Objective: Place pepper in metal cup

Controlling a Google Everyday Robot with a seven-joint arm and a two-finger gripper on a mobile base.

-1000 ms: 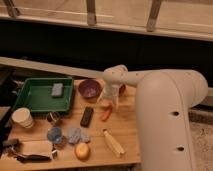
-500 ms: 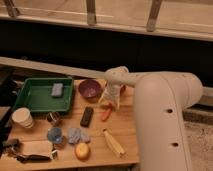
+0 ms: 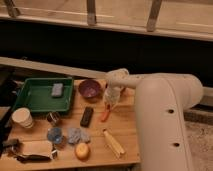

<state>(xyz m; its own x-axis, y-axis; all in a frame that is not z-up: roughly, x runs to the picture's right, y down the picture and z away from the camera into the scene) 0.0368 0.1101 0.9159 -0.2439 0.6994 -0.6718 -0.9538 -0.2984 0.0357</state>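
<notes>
The pepper (image 3: 104,114) is a slim red-orange chili, lying nearly flat on the wooden bench (image 3: 127,125). Its far end is at the gripper (image 3: 111,100). The metal cup (image 3: 53,118), short and silver-grey with a dark inside, stands upright well to its left, just below the green tray (image 3: 30,97).
</notes>
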